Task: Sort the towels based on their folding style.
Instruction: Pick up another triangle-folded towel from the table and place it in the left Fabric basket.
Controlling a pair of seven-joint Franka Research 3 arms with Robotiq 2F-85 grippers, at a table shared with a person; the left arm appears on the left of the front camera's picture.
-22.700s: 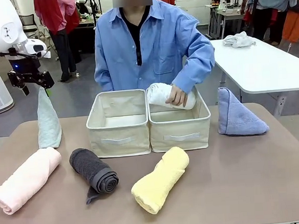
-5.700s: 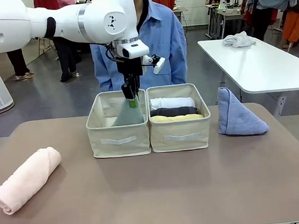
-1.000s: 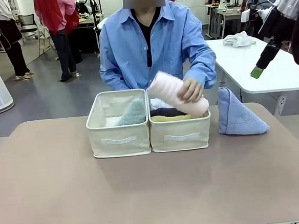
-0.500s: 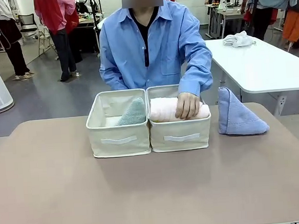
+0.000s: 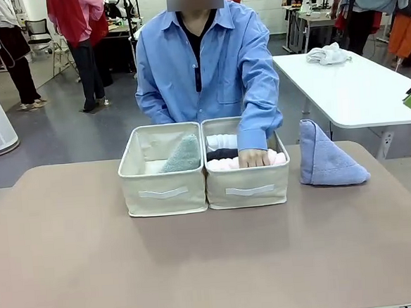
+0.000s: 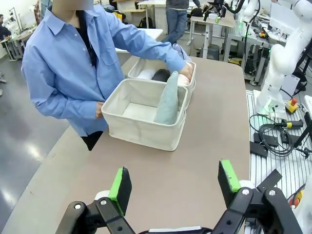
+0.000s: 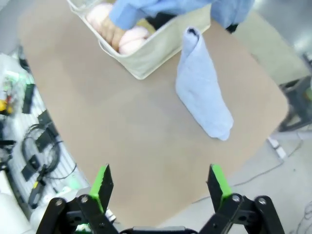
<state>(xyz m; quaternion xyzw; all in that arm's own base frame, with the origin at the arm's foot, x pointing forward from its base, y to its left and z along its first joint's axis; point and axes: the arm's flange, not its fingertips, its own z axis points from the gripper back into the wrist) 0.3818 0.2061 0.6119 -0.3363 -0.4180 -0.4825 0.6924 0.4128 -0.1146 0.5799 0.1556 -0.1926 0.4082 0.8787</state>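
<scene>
Two cream fabric bins stand side by side mid-table. A sage-green triangle towel leans inside the left bin. In the right bin lie a white roll, a dark grey roll and a pink roll, with the person's hand pressing on the pink one. The lavender-blue triangle towel stands on the table right of the bins. My left gripper hangs open and empty, back from the bins. Open and empty too, my right gripper hovers high above the blue towel.
The person in a blue shirt sits at the far edge, one arm reaching into the right bin. A white table with a white rag stands at the back right. Bare brown tabletop spreads in front of the bins.
The person has lowered the pink roll into the right bin and now presses it down. A green fingertip of my right gripper shows again at the right edge, lower than a second ago.
</scene>
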